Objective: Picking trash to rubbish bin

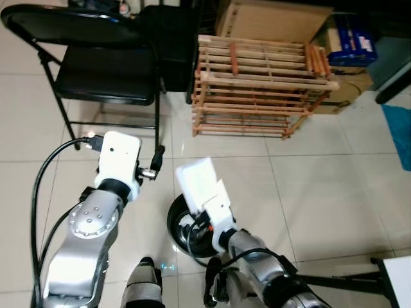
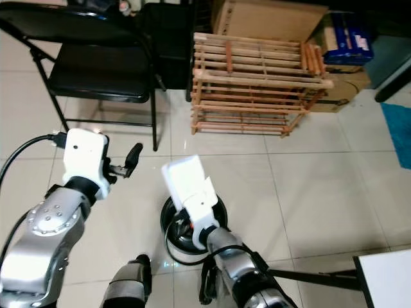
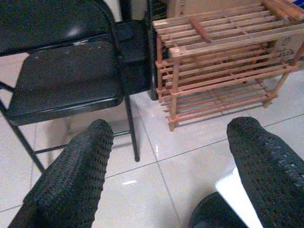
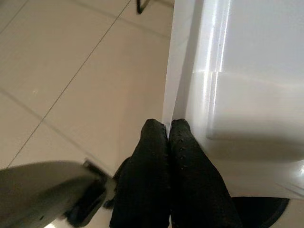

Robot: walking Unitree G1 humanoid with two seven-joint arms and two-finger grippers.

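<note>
On the left stands one black folding chair (image 1: 106, 70) on the pale tiled floor (image 1: 334, 192). Below it, the left gripper (image 3: 166, 175) is held up in the air. Its two black fingers (image 3: 71, 180) are spread wide apart, and nothing is between them.

In the middle, near the robot, sits one round black rubbish bin (image 2: 176, 231) on the tiles. The right gripper (image 4: 168, 137) is just above the bin. Its two fingers are squeezed tight together on the edge of one white, flat piece of trash (image 1: 200, 183). The trash sticks up over the bin and hides part of it.

Farther back, right of the chair, is one wooden slat rack (image 1: 257, 86). Behind it is one brown cardboard box (image 1: 273, 19). One blue box (image 1: 352, 42) sits farther right. A white thing (image 2: 385, 279) shows in the near right corner.
</note>
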